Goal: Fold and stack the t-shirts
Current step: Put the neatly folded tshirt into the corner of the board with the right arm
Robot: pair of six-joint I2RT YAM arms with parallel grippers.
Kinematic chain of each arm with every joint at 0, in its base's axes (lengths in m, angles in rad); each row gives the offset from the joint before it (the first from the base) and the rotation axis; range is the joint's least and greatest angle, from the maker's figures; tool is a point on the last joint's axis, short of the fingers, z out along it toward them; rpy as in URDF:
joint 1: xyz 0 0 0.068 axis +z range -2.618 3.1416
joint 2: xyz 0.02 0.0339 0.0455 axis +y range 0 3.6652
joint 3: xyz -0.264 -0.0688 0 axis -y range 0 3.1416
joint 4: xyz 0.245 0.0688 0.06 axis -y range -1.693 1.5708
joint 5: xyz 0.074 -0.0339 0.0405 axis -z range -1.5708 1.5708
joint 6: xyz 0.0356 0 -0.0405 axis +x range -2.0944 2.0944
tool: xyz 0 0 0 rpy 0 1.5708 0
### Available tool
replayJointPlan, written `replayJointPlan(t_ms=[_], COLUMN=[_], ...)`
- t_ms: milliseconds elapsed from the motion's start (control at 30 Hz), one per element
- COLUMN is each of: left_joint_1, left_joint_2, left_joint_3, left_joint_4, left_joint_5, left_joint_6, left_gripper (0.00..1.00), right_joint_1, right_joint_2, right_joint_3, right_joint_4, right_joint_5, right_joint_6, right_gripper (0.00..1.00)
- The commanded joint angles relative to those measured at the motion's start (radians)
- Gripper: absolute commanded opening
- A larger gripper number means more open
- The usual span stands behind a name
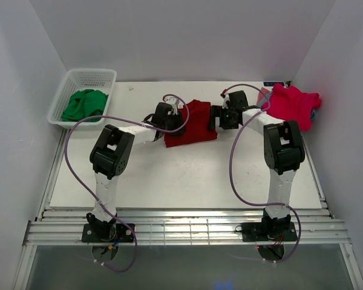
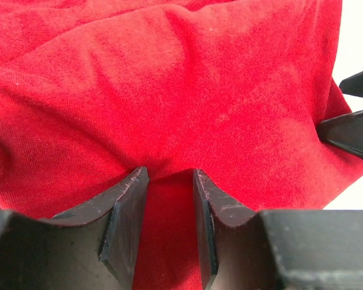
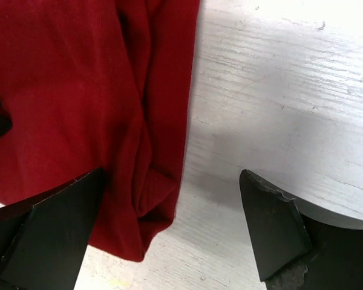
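Reaching in from 7 o'clock, my left arm lies low over the table (image 1: 169, 181), forearm pointing toward 2 o'clock. My left gripper (image 2: 169, 175) rests on the 9 o'clock edge of the dark red shirt (image 1: 196, 124). A ridge of cloth stands between the narrowed fingers (image 2: 124, 208) and both pads touch it. Whether it is clamped, I cannot tell.

My right arm comes in from 5 o'clock, its forearm turned toward 9 o'clock. My right gripper (image 3: 172, 181) is spread wide at the shirt's 3 o'clock edge. One finger hangs over cloth, the other over bare table, and nothing is gripped.

The shirt lies folded at table centre, toward the far side. It is a near-square packet with its near edge rising slightly toward 3 o'clock. I cannot read a long axis, collar or sleeves. My left wrist hides part of its 9 o'clock edge.

The pink shirt (image 1: 293, 104) is heaped at 2 o'clock. A grey-blue sliver (image 1: 315, 115) shows under it, mostly covered.

The basket (image 1: 91, 75) at 10 o'clock holds green cloth (image 1: 85, 104).
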Motion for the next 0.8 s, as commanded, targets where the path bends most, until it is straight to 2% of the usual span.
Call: replayJointPlan(t_ms=[0,367,533,567,767], left_joint_1=[-0.028,-0.038,-0.04,-0.04,-0.043], left_joint_2=[0.04,0.019,0.014,0.013,-0.004], left_joint_3=[-0.073,-0.099,-0.105,-0.108,-0.123], left_joint_4=[-0.205,-0.205,-0.202,-0.2,-0.186], left_joint_5=[0.059,0.083,0.082,0.083,0.094], left_joint_6=[0.045,0.065,0.068,0.066,0.069], left_gripper=[0.47,0.46,0.46,0.46,0.46], right_joint_1=[0.001,-0.008,-0.011,-0.01,-0.01], right_joint_2=[-0.011,0.07,0.086,0.09,0.118], right_joint_3=[-0.019,0.017,0.03,0.036,0.059], right_joint_4=[0.025,0.042,0.048,0.046,0.058], right_joint_5=[-0.056,-0.176,-0.205,-0.208,-0.248], right_joint_6=[0.003,0.043,0.043,0.043,0.052], right_gripper=[0.97,0.98,0.95,0.9,0.9])
